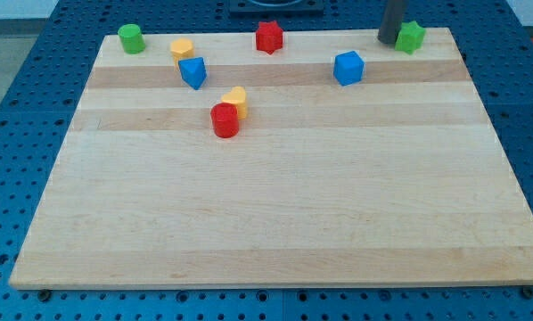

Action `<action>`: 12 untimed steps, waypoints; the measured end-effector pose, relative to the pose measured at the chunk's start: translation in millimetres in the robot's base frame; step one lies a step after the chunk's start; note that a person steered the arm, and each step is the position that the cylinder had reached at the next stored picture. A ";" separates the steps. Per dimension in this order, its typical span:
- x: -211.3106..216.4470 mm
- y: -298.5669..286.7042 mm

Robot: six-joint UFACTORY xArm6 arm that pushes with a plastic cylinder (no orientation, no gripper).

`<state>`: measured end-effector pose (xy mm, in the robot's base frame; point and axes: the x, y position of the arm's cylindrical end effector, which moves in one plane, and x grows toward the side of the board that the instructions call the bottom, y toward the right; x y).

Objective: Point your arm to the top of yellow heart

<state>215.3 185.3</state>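
The yellow heart lies left of the board's middle, in its upper part, touching a red cylinder just below-left of it. My tip is at the board's top edge on the view's right, far to the right of and above the heart, right beside a green star-shaped block. The rod runs up out of the view's top.
A green cylinder sits at the top left corner. A yellow block and a blue block sit right of it. A red star is at the top middle. A blue cube is below-left of my tip. The wooden board lies on a blue pegboard.
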 end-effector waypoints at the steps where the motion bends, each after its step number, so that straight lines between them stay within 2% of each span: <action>1: 0.0 0.0; 3: 0.0 -1.9; 5: 0.8 -31.9; 8: 24.6 -56.6; 10: 49.0 -101.6; 12: 51.2 -166.7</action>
